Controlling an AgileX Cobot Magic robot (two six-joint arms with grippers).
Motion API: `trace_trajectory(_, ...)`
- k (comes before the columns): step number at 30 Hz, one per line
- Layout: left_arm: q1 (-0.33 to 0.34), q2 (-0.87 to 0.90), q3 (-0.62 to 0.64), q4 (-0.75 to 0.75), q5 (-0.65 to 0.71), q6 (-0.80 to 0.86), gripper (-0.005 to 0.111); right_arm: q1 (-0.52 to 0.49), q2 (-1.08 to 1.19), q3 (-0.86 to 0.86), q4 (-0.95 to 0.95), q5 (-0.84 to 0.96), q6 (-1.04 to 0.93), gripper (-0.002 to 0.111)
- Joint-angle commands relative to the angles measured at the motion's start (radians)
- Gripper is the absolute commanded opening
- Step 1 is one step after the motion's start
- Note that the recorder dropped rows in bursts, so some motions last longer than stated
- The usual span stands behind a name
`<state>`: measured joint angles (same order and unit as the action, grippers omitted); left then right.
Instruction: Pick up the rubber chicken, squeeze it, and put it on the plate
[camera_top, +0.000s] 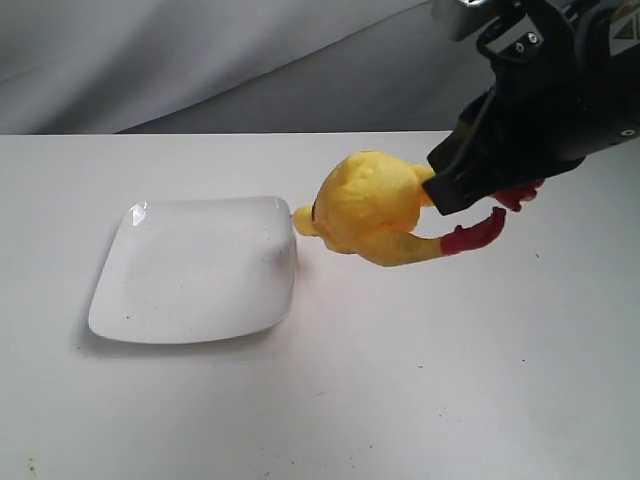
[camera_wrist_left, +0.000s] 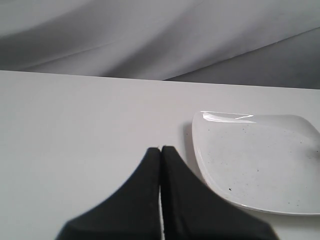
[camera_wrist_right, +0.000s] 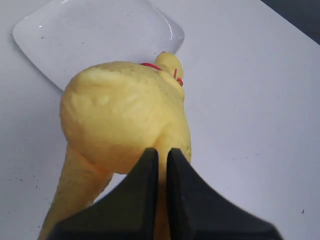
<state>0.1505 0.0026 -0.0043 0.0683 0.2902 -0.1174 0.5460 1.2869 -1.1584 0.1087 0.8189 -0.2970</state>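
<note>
Jaws of the right gripper (camera_wrist_right: 160, 152) are pinched almost together, only a thin slit between them, clamped on the leg end of the rubber chicken (camera_wrist_right: 120, 115) where the plump body narrows. Chicken (camera_top: 370, 205) in the exterior view lies with its long axis roughly sideways, tilted a bit: head and beak point left toward the plate (camera_top: 190, 265), red feet trail right under the right gripper (camera_top: 450, 195). It looks lifted off the white surface (camera_top: 400, 400). The beak tip is just beside the plate's far right corner; cannot tell if it touches the rim. One yellow leg sticks out below the jaws, red foot at its end. Right arm comes in from the upper right of the exterior view, black wrist angled down and left. Left gripper (camera_wrist_left: 161, 150) has its jaws pressed together with nothing between them, held over bare surface just beside the plate (camera_wrist_left: 250, 160), not touching it. Plate carries nothing, only small dark specks.
</note>
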Motion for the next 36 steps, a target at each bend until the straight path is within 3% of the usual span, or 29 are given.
trace_trajectory(1, 0.002, -0.003, 0.004, -0.008, -0.005, -0.004, 0.001, 0.002, -0.013, -0.008, 0.098, -0.046, -0.092, 0.000)
trace_trajectory(13, 0.002, -0.003, 0.004, -0.008, -0.005, -0.004, 0.001, 0.002, -0.013, -0.008, 0.234, -0.074, -0.272, 0.000)
trace_trajectory(20, 0.002, -0.003, 0.004, -0.008, -0.005, -0.004, 0.001, 0.002, 0.052, -0.006, 0.110, 0.130, -0.321, 0.001)
trace_trajectory(23, 0.002, -0.003, 0.004, -0.008, -0.005, -0.004, 0.001, 0.002, 0.105, -0.006, 0.069, 0.196, -0.309, 0.012)
trace_trajectory(28, 0.002, -0.003, 0.004, -0.008, -0.005, -0.004, 0.001, 0.002, 0.201, -0.006, 0.027, 0.146, -0.305, 0.040)
trace_trajectory(36, 0.002, -0.003, 0.004, -0.008, -0.005, -0.004, 0.001, 0.002, 0.341, -0.006, -0.193, 0.120, -0.162, 0.048)
